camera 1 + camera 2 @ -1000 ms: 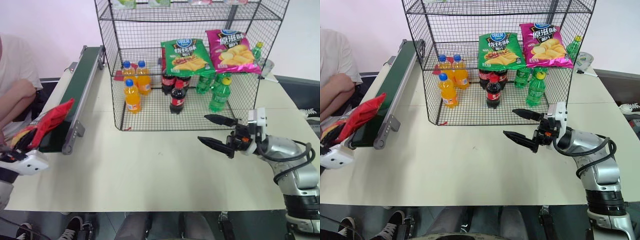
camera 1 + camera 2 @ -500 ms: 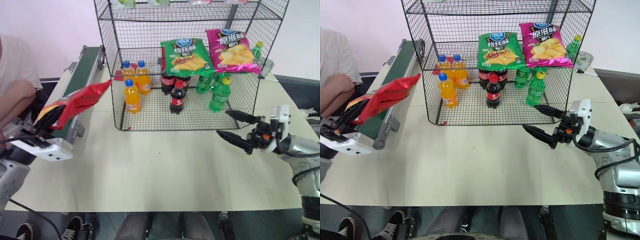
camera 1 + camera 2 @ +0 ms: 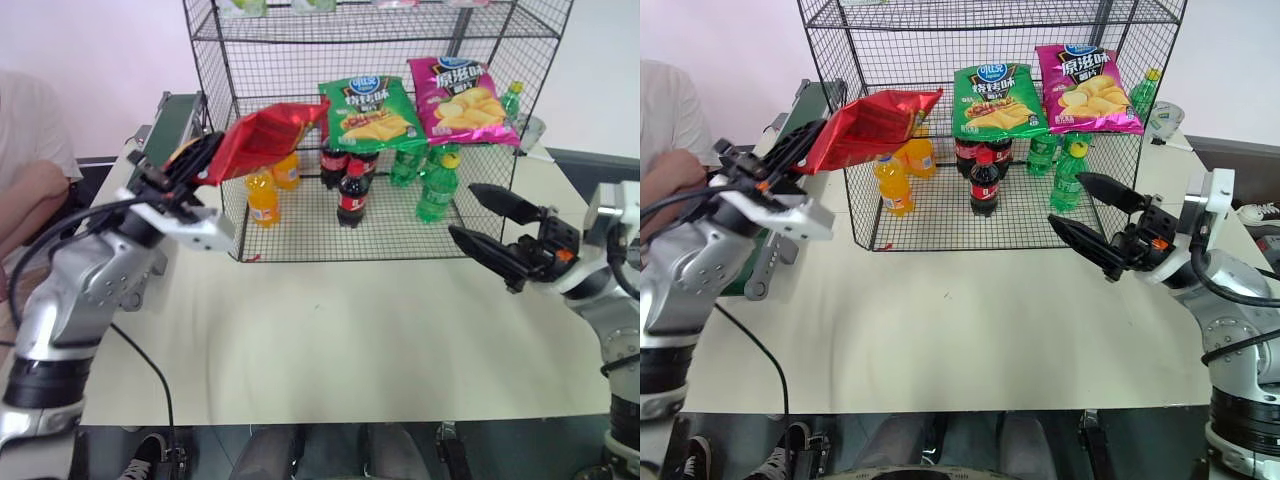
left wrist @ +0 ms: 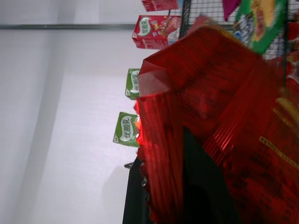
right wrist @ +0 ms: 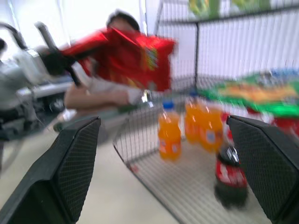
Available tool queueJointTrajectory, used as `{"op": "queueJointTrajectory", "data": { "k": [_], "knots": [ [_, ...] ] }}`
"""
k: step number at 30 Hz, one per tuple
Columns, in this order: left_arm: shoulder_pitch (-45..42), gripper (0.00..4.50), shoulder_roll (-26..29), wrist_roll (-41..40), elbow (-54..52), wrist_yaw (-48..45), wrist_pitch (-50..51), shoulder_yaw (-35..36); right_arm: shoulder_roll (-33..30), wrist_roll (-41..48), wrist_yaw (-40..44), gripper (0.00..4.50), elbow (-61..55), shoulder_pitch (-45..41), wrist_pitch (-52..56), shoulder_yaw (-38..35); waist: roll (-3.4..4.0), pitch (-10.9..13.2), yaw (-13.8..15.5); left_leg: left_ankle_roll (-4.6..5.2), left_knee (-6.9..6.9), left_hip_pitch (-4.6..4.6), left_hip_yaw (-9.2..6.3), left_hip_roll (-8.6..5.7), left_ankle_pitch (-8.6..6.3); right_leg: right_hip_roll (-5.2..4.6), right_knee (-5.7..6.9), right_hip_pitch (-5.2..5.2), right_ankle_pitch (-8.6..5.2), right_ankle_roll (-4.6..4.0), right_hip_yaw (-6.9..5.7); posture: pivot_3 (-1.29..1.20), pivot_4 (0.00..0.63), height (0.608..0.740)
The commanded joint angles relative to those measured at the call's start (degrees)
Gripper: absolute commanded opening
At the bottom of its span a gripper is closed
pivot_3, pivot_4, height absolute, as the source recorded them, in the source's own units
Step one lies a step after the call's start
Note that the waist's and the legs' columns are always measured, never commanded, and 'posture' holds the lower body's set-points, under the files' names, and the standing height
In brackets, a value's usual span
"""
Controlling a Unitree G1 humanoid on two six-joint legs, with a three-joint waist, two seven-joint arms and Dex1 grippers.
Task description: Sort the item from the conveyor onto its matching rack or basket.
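Red snack bag (image 3: 262,135), head views: pinched in left hand (image 3: 185,165), carried up off the conveyor (image 3: 165,128) to the rack's (image 3: 480,190) front, at 10 o'clock from the cola bottles (image 3: 352,195); placing likely next.
Left wrist view: bag (image 4: 224,140) close, milk cartons (image 4: 126,128) beyond.
Right wrist view: right hand (image 5: 163,163) spread, empty, raised; bag (image 5: 126,58) at 12 o'clock.
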Motion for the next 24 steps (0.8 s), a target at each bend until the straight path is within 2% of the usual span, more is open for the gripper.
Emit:
{"op": "queueJointTrajectory", "data": {
  "k": [1,8,15,24],
  "knots": [
    [-4.22,0.07,-0.36,3.94,2.57,3.09,0.62,-1.55,0.93,2.25,-2.22,4.50,-3.53,0.05,0.23,0.06,-0.01,0.00,0.05,0.00,0.00,0.00,0.00,-0.01,0.00,-0.01,0.00,0.01,0.00,0.00,0.00,0.00,0.150,0.740],
    [-13.71,0.07,-0.89,9.86,12.67,9.87,1.10,-5.32,1.06,1.13,-3.00,4.50,-2.79,1.06,-0.55,0.50,-0.06,0.02,0.10,-0.29,0.02,0.00,-0.03,-0.03,0.19,0.00,0.09,-0.03,0.00,0.01,-0.01,0.00,0.150,0.740],
    [-18.18,0.07,-0.59,9.17,11.60,10.18,2.28,-5.06,0.91,0.10,-2.71,4.50,-2.12,1.27,-0.93,1.07,-0.06,0.03,-0.11,-0.37,0.00,-0.03,-0.01,-0.03,0.23,-0.01,0.10,-0.08,0.00,0.01,0.01,0.00,0.150,0.740],
    [-19.08,0.07,1.43,10.59,10.68,9.67,4.39,-4.68,1.59,-1.96,-1.89,4.50,0.00,0.49,-2.01,2.78,-0.06,0.02,-0.06,-0.37,0.02,-0.03,-0.01,-0.04,0.23,-0.01,0.13,-0.08,0.00,0.01,0.01,0.00,0.150,0.740]
  ]
}}
